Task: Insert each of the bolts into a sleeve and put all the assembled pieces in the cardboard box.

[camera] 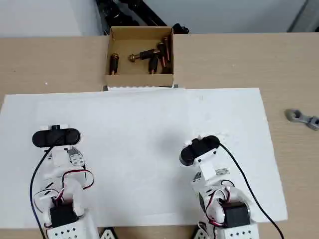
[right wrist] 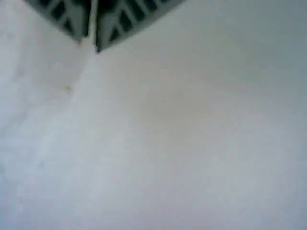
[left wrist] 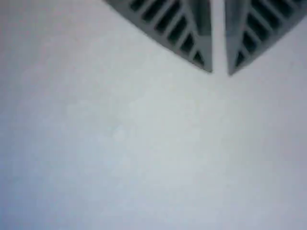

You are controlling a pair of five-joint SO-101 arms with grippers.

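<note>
Assembled pieces (camera: 149,56) lay in the cardboard box (camera: 139,79) at the table's (camera: 50,59) far edge — left gripper (left wrist: 219,72) and right gripper (right wrist: 88,45), both closed on nothing, over the white sheet (camera: 149,124).

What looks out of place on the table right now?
A small metal tool, perhaps a wrench, lies alone on the bare table right of the white sheet. The assembled pieces lie jumbled inside the cardboard box, none spilled.

A large white sheet of paper (camera: 149,124) lay flat over most of the light wooden table (camera: 50,59). A grey metal wrench (camera: 302,118) rested on the bare wood just beyond the sheet's right edge. Dark equipment (camera: 124,12) stood behind the table's far edge.
</note>
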